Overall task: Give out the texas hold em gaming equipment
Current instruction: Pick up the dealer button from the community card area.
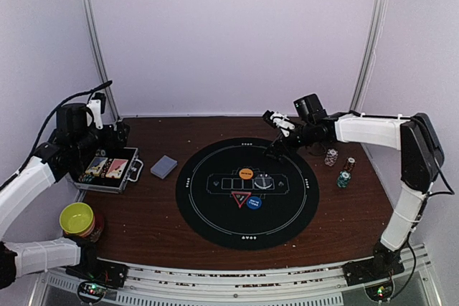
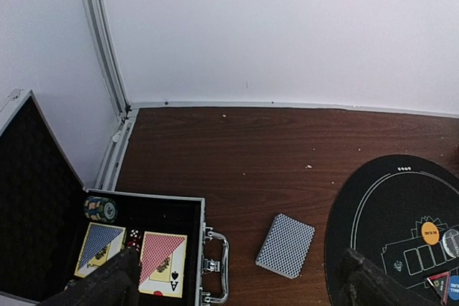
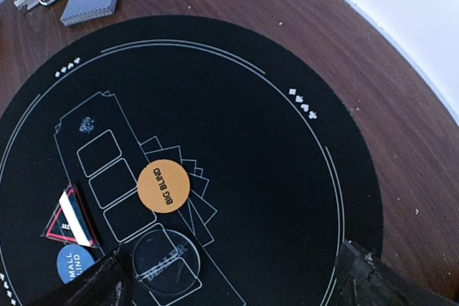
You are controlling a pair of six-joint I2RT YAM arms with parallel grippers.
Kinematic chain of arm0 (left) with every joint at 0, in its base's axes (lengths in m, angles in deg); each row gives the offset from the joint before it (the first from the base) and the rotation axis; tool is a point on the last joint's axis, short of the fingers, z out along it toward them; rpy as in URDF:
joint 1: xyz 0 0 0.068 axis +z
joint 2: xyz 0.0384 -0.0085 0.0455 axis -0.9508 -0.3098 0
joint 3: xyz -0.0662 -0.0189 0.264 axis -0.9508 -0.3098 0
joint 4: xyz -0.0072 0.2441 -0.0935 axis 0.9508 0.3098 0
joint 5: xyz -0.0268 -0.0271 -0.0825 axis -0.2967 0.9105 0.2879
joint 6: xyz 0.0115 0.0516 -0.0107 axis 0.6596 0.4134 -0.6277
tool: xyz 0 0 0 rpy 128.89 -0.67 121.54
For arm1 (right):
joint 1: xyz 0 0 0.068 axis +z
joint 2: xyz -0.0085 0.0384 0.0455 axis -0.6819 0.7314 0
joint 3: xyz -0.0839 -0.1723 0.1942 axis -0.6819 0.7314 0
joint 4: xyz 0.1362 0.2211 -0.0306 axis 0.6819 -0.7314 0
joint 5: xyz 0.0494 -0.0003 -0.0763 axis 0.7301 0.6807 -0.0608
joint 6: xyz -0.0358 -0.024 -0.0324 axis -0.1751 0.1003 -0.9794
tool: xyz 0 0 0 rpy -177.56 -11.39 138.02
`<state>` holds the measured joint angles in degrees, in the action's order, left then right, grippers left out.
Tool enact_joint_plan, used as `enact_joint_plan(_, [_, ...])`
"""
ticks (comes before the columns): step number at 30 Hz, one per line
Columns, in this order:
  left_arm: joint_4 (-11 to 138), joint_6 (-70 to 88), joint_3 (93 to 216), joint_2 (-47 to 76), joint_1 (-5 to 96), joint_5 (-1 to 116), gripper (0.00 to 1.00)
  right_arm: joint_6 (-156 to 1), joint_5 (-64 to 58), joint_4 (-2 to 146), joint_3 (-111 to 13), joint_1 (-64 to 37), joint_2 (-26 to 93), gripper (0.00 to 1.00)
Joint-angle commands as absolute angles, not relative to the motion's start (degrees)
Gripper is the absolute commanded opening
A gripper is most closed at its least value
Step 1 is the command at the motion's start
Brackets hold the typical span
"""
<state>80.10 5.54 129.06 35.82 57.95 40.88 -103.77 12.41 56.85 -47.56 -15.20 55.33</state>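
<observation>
A grey-blue-backed deck of cards (image 1: 163, 166) (image 2: 285, 245) lies on the wood between an open metal case (image 1: 107, 169) and the round black mat (image 1: 215, 220). On the mat sit the orange button (image 1: 246, 173) (image 3: 163, 185), the blue button (image 1: 254, 203) (image 3: 75, 264), the red triangle marker (image 1: 239, 198) (image 3: 68, 216) and a clear dealer disc (image 3: 164, 263). Striped chip stacks (image 1: 330, 157) stand right of the mat. My left gripper (image 1: 117, 136) (image 2: 237, 288) hangs open over the case's right side. My right gripper (image 1: 276, 141) (image 3: 237, 284) is open above the mat's far edge, holding nothing.
Inside the case (image 2: 193, 209) are two boxed card packs (image 2: 163, 263), dice and a chip stack (image 2: 100, 208); its lid stands up at the left. A yellow-green bowl (image 1: 77, 218) sits near the front left corner. White walls close in the back and sides.
</observation>
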Motion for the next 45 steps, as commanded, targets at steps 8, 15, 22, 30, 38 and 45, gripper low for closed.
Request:
enact_joint_plan(8, [77.5, 4.5, 126.2, 39.4, 57.6, 42.1, 0.98, -103.3, 5.6, 43.4, -62.0, -9.9, 67.7, 1.00])
enact_joint_plan(15, [79.3, 4.7, 127.7, 36.6, 57.5, 43.0, 0.98, -102.7, -1.6, 41.3, -61.8, -7.4, 71.5, 1.00])
enact_joint_plan(22, [79.2, 4.6, 127.6, 37.5, 57.5, 42.2, 0.98, -101.5, -4.6, 40.4, -60.3, -7.5, 72.3, 0.97])
enact_joint_plan(30, [79.2, 4.7, 127.5, 36.3, 57.6, 42.6, 0.98, -102.8, -0.8, 37.0, -60.4, -7.5, 72.8, 0.95])
enact_joint_plan(38, [79.2, 4.8, 127.5, 36.4, 57.5, 42.4, 0.98, -104.0, 2.7, 35.5, -59.6, -7.5, 71.6, 0.98])
enact_joint_plan(45, [79.2, 4.8, 127.6, 36.3, 57.6, 42.6, 0.98, -104.4, 1.3, 36.4, -56.7, -7.3, 71.2, 0.97])
